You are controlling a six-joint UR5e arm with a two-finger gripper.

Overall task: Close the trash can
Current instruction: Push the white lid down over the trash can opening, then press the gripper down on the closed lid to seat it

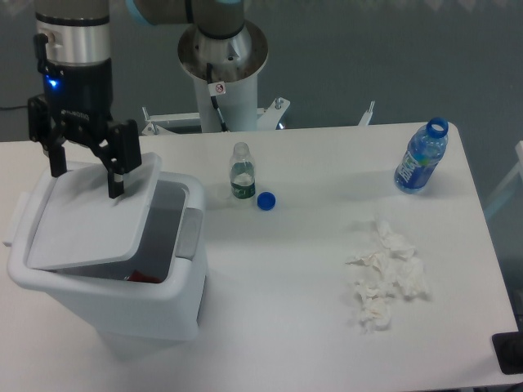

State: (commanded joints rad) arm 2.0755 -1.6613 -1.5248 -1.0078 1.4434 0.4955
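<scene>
Moving gripper [85, 178] (fingers spread), on lid [90, 220]

We get even, cool overhead light here, pretty bright. Shadows on the table [310, 269] are soft and faint. Whole frame's a bit soft and low-res, no real glare.

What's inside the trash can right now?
Through the gap beside the tilted lid, the trash can shows something red near its front wall. The lid covers everything else inside.
</scene>
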